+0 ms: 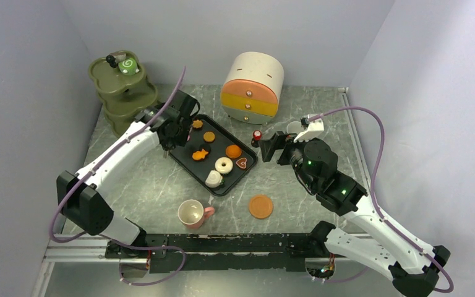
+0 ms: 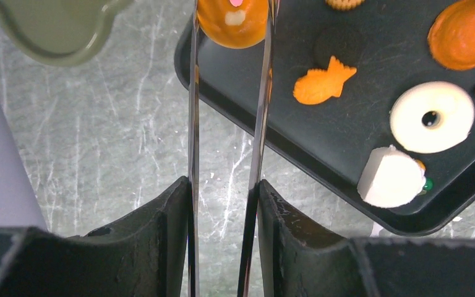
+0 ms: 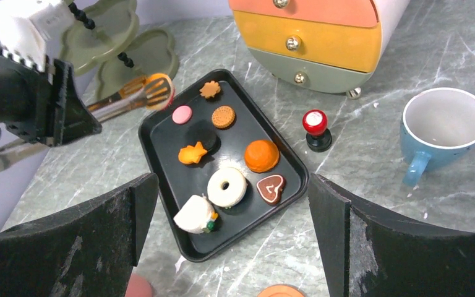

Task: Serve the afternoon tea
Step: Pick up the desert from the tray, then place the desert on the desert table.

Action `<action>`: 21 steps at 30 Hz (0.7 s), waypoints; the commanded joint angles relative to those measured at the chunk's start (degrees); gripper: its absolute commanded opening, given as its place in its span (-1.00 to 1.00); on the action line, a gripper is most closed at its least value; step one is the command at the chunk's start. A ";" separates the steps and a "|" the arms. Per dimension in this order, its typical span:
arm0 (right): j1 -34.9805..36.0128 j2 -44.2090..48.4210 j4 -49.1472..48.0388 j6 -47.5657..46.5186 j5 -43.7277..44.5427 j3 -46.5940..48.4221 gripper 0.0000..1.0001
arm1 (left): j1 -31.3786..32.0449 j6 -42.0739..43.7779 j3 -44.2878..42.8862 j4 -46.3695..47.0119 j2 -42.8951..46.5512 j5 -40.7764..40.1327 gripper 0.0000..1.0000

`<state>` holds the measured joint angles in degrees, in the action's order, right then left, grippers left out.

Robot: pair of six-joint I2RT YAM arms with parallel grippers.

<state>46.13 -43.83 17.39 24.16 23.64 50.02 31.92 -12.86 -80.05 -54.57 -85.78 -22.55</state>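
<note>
The grey, white-veined marble tabletop (image 1: 136,185) carries everything. At the back stands a rounded cream chest (image 1: 252,80) with three curved drawers in peach, yellow and sage, each with a small shiny knob. To its left is the olive-green tiered stand (image 1: 114,93), smooth plastic with lobed, flower-like shelves. A green swirl roll (image 1: 127,65) sits on its top tier.

A matte black rectangular tray (image 3: 164,167) with rounded corners lies at an angle in the middle. The left claw (image 2: 222,185) hangs over the tray's far left corner, its ribbed black fingers clenched on a pair of thin metal tongs (image 2: 261,111). The tong blades pinch a glossy orange doughnut (image 2: 232,18) at that corner. The right claw (image 3: 232,180) is released, its broad fingers spread wide with nothing between them.

A blue ceramic-looking cup (image 3: 445,124) with a white inside stands upright to the right of the chest. A pink cup (image 1: 192,213) with a cream inside stands near the front, and a flat orange round saucer (image 1: 260,206) lies to its right, apart from it.

On the tray rest these pieces:
- a white ring doughnut (image 3: 227,185)
- a white cake wedge (image 3: 195,215)
- a smooth orange dome (image 3: 261,154)
- a brown heart (image 3: 271,187)
- an orange fish-shaped cookie (image 3: 192,153)
- a black round cookie (image 3: 207,139)
- a tan ridged biscuit (image 3: 222,116)
- a pink disc (image 3: 182,114)
- a scalloped orange cookie (image 3: 209,90)

A small red-capped black knob (image 3: 315,124) stands on the marble between the tray and the blue cup.
</note>
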 commanded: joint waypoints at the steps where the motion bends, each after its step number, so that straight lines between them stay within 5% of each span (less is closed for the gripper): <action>1: -0.33 0.16 -1.64 -0.03 -0.13 -0.45 0.90 | -0.45 -0.02 -6.28 -1.79 3.58 -4.26 -0.32; 9: -0.26 0.12 -1.60 0.27 -0.69 -0.35 0.90 | -2.27 2.13 -17.28 -2.49 4.79 -9.22 -0.28; 21: -0.32 0.07 -1.82 0.52 -1.73 -0.44 0.90 | -16.23 4.89 -25.34 1.61 4.52 -5.66 -0.28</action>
<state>46.13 -43.99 17.02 24.23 22.41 50.02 18.70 -9.63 -102.19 -56.40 -81.65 -28.69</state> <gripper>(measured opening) 0.950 0.434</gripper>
